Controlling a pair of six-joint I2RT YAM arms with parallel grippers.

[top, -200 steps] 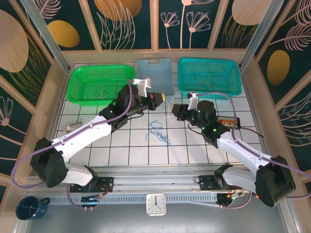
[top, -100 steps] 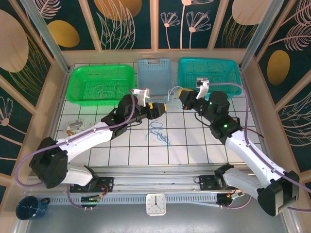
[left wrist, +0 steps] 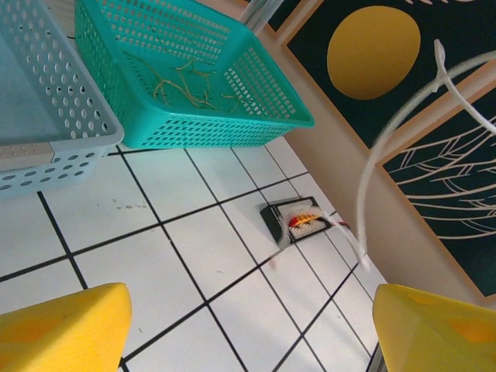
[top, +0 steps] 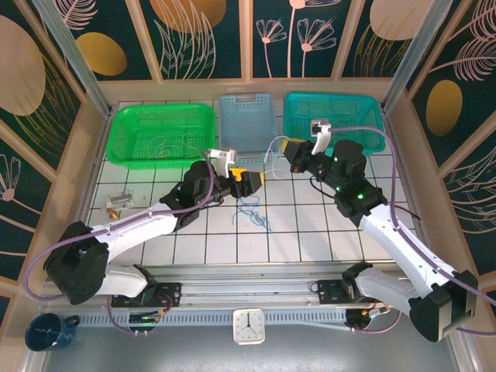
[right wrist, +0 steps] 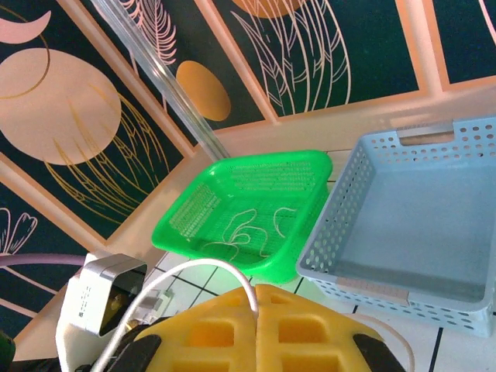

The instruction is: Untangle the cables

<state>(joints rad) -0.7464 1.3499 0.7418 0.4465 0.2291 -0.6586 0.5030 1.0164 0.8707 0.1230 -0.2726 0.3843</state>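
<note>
Blue cable [top: 253, 212] on open tiles [top: 310, 232]

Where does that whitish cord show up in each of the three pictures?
Top external: whitish cord loops beside the right gripper, before the pale blue basket.
Left wrist: cord arcs down the right side.
Right wrist: cord bottom centre, pinched in that gripper.
Shared landmark: pale blue basket.

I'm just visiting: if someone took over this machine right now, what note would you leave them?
Left gripper: open, holding nothing.
Right gripper: shut on the white cable.
Blue cable: loose on the table between the arms.
Done: tan cords in the teal basket, pale cords in the green basket.
Probably left: put away the white cable, then the blue.
</note>
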